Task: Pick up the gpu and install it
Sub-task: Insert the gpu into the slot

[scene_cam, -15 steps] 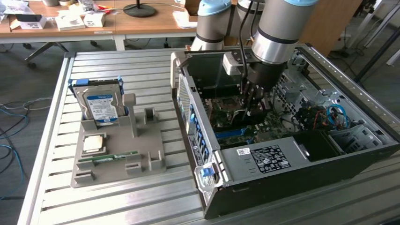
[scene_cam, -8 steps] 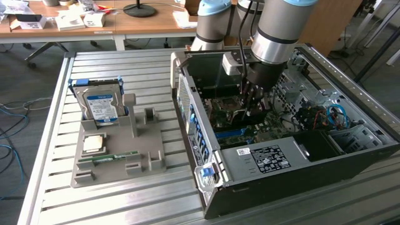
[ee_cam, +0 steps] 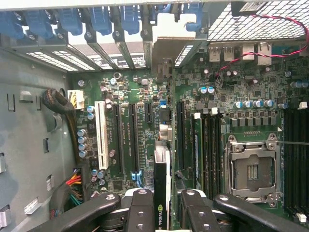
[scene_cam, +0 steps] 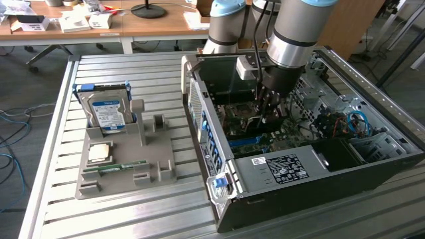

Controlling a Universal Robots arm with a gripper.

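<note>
Reaching down into the case from above. Pinching the gpu in the gripper, fingers pressed flat on either side of it, so clamped on the card and not spread. Holding it on edge in the middle of the case, right over the motherboard, running the same way as the long black slots and pointing at the case's rear wall with the blue clips. Can't tell if seated in a slot or just above one. Beside the case, on the exterior view's left: gray holder with a hard drive standing up, plus a small chip and a green memory stick lying flat.
</note>
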